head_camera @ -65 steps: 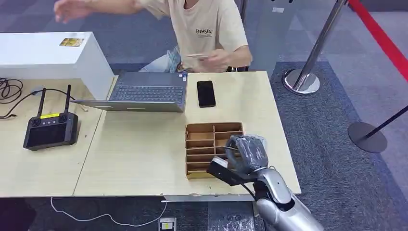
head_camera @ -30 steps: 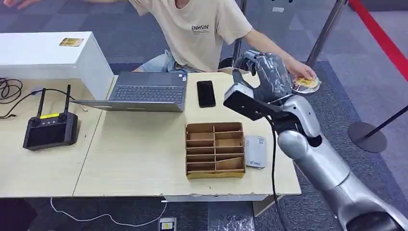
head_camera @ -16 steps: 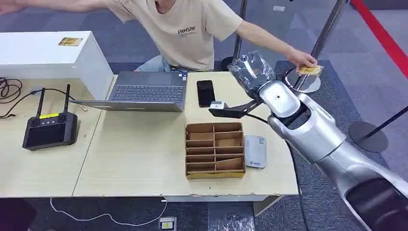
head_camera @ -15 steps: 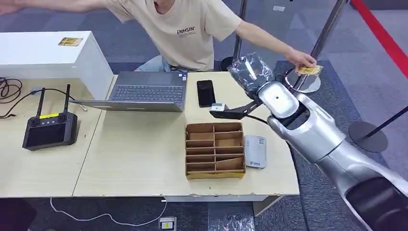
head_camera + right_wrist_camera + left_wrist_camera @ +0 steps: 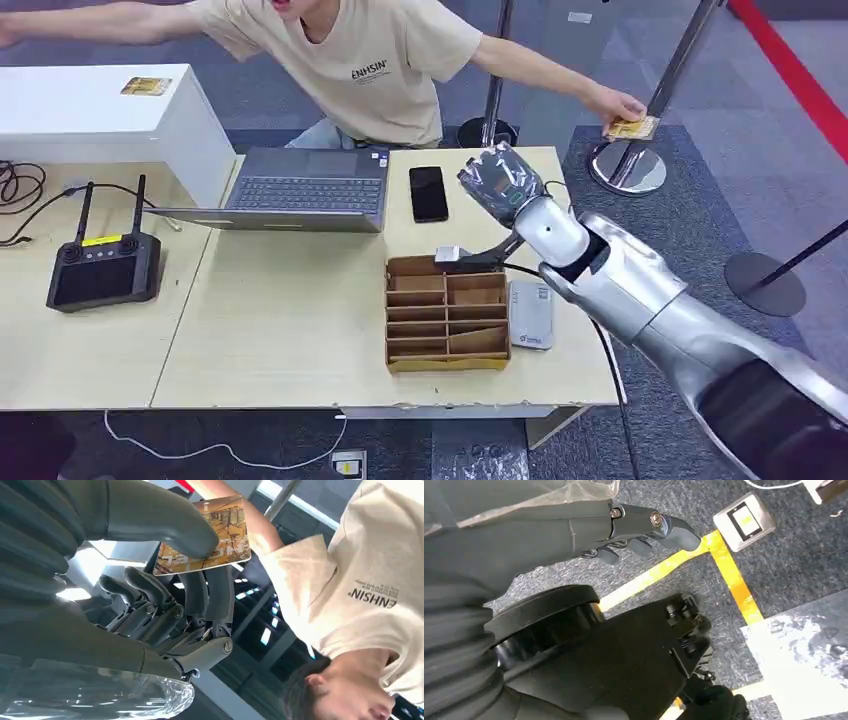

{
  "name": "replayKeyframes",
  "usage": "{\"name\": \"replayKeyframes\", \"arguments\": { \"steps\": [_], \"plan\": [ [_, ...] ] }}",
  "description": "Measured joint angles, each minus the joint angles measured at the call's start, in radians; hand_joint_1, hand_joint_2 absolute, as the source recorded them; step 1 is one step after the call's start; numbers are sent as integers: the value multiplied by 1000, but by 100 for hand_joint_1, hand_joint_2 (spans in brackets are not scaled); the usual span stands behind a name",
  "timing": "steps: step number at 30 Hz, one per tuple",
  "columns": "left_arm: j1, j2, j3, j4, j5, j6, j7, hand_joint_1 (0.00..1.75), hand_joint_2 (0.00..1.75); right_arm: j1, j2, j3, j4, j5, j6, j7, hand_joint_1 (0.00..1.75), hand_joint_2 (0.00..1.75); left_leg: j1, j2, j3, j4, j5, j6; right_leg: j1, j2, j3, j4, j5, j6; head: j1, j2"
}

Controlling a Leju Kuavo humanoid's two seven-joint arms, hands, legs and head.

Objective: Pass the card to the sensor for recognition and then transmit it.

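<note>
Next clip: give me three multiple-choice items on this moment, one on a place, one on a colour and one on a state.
1. Where does the white reader lie?
A. on the laptop
B. on the table, beside the cardboard tray
C. on the white box

2. What colour is the phone?
A. black
B. red
C. white

3. What is the right hand doing?
A. resting flat on the table
B. holding a card
C. gripping the phone

Answers:
1. B: the reader sits on the tabletop right next to the tray.
2. A: the phone's face is black.
3. B: the right wrist view shows the thumb pressing the card against the fingers.
</note>
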Motion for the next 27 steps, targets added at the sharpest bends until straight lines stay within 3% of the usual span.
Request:
{"name": "replayKeyframes", "arguments": {
  "steps": [27],
  "plan": [
    [-12,-2,0,0,-10,24,-19,0,175,-5,0,6,45,3,-4,12,175,175,0,0,0,0,0,0,0,0,0,0,0,0,0,0]
  ]
}}
